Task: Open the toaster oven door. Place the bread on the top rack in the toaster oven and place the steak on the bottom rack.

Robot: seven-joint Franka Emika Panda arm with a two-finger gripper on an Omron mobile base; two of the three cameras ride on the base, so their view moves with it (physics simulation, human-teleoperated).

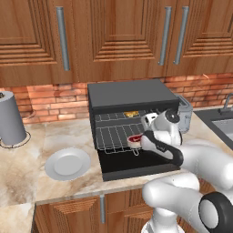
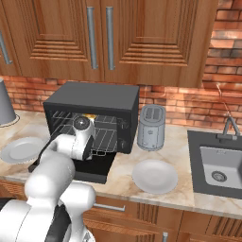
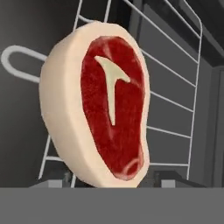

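Toaster oven [image 1: 127, 98] sits on counter [image 1: 32, 168], door [image 1: 136, 166] dropped flat so both racks are reachable. Bottom rack [image 1: 113, 136] carries steak [image 1: 134, 139] at its front edge, 3 o'clock end. Tool [image 1: 142, 138] is at the steak; grip can't be judged.

Pretty flat, even rendered light all round, no hard glare anywhere. The toaster oven [image 1: 132, 93] interior stays murky, and its top catches a soft grey sheen. Faint shadow under the plate [image 1: 67, 164] toward 6 o'clock. Base views are low-res and a bit soft. In the hand view the steak [image 3: 109, 105] looks sharp, background at 3 o'clock dim.
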